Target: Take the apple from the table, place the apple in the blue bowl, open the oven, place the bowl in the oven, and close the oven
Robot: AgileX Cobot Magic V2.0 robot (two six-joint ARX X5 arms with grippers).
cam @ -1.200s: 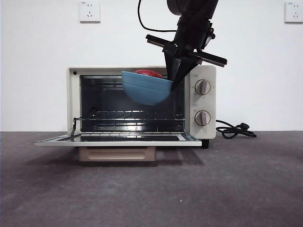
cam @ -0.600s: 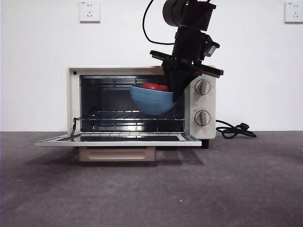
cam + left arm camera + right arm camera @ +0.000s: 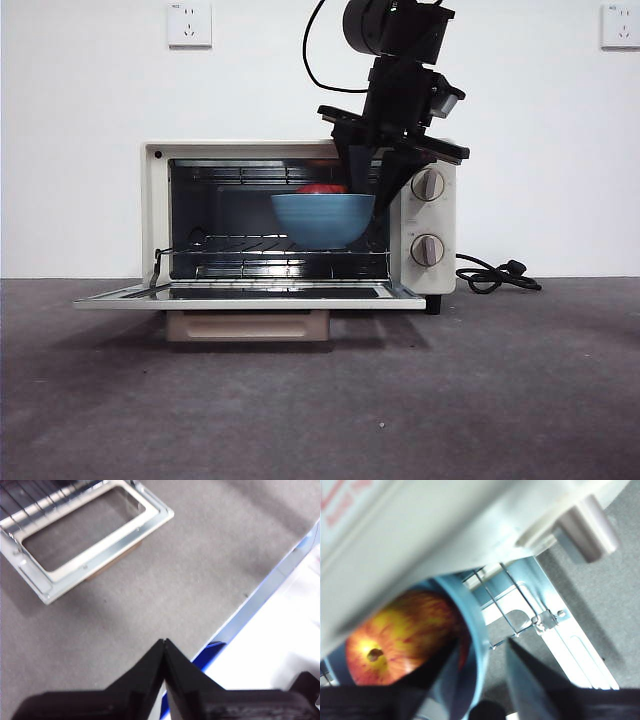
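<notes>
Blue bowl (image 3: 323, 219) with apple (image 3: 320, 188) inside open oven (image 3: 160, 215), right gripper (image 3: 366, 195) releasing its rim, left gripper (image 3: 164, 647) jaws closed, empty.

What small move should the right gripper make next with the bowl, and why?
Probably open wider to let it go. The right gripper is releasing the rim of the blue bowl, which holds the apple and seems to sit level on the wire rack inside the open oven.
</notes>
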